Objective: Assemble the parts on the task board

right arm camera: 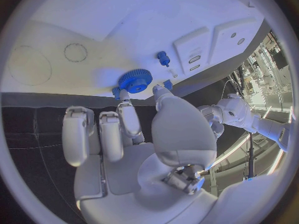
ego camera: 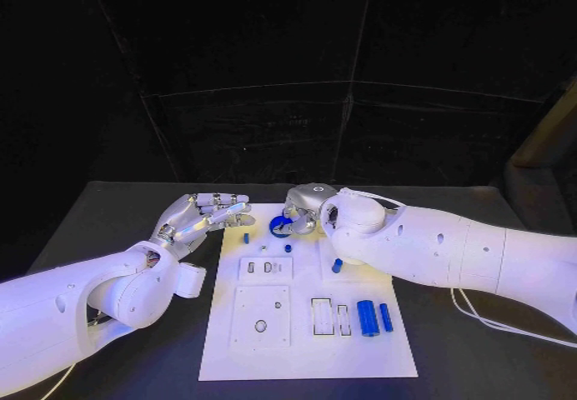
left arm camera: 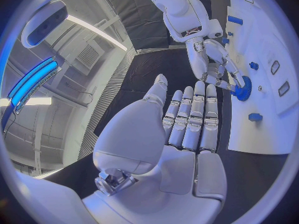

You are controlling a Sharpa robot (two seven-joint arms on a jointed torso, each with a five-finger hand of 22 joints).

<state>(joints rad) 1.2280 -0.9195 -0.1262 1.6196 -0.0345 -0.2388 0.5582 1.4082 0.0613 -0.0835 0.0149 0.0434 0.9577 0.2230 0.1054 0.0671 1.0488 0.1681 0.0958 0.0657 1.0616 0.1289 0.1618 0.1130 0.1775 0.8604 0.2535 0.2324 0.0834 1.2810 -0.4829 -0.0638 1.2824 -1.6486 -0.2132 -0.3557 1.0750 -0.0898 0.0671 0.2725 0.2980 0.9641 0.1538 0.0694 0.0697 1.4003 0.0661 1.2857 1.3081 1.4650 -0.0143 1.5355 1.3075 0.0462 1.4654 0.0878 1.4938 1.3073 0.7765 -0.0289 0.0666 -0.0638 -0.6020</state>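
— Head view first: why is the right hand (ego camera: 303, 215) up at the far end of the task board (ego camera: 228, 350)?

— Because the blue gear (ego camera: 280, 225) is there, at about twelve o'clock on the plate near its far edge. The fingers reach down to it; in the right wrist view one fingertip (right arm camera: 126, 95) and the thumb sit against the gear's rim from either side, so I judge it a pinch on the gear, either seating it or lifting it. The other fingers are curled back, touching nothing.

— And the left hand (ego camera: 198, 215)?

— Off the board's far left corner, around eleven o'clock, just beside the right hand. Its fingers are straight and slightly apart, palm bare in the left wrist view; it holds nothing. I'd say it waits close by so as to steady the board or take a part.

— What lies farther out?

— A small blue peg (ego camera: 245, 237) just near of the gear, then another small blue piece (ego camera: 337, 266) toward three o'clock. Two blue cylinders (ego camera: 368, 318) lie side by side at about four o'clock, beside the slotted recesses (ego camera: 323, 317). Those parts look unplaced, so the assembly seems at an early stage.
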